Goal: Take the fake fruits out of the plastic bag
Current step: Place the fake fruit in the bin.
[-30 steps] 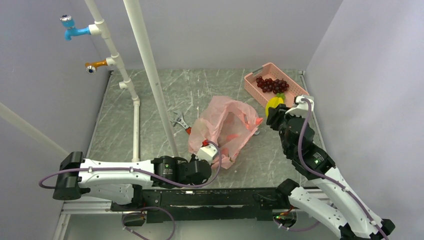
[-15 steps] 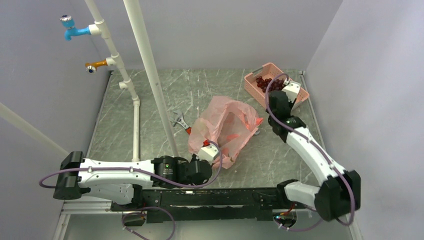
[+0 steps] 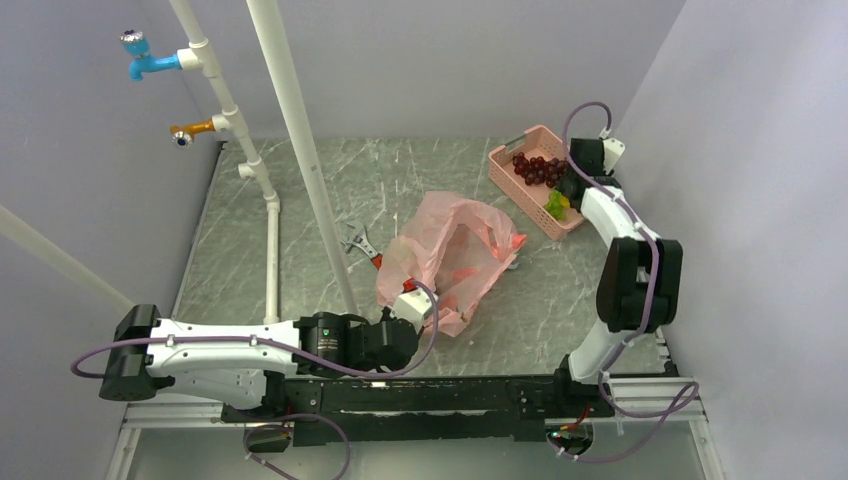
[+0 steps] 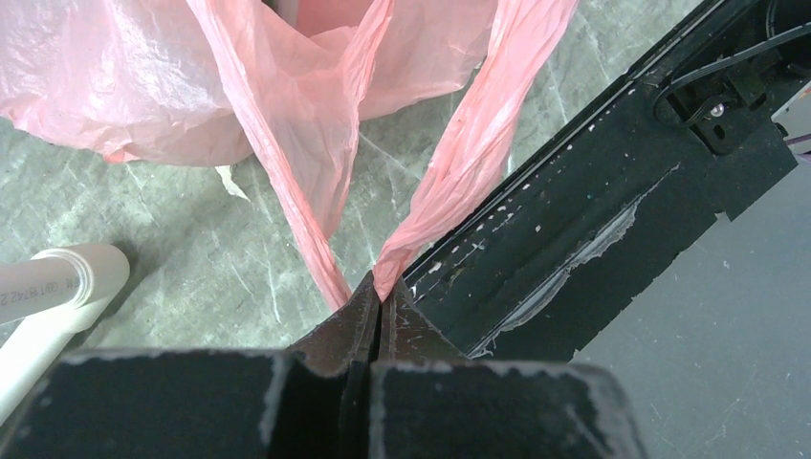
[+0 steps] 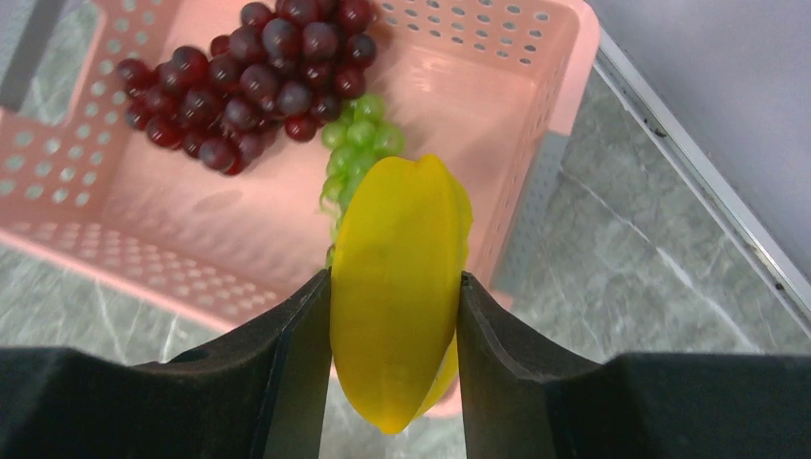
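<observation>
Table: grey marbled slab (image 3: 400, 180) carrying every item.
Bag: thin crinkly translucent pink plastic bag (image 3: 450, 250), slumped mid-table, close beside the basket.
Basket: rigid pink perforated plastic basket (image 5: 143, 258), at the far right corner.
Left gripper (image 4: 380, 306): jaws clenched on the bag's two handle strips.
Right gripper (image 5: 392, 282): at the basket's edge, jaws grasping a glossy yellow ridged oblong fruit (image 5: 402, 220).
Dark red-purple grape bunch (image 5: 249, 76): lying in the basket.
Light green grape bunch (image 5: 359, 143): in the basket, touching the dark bunch.
</observation>
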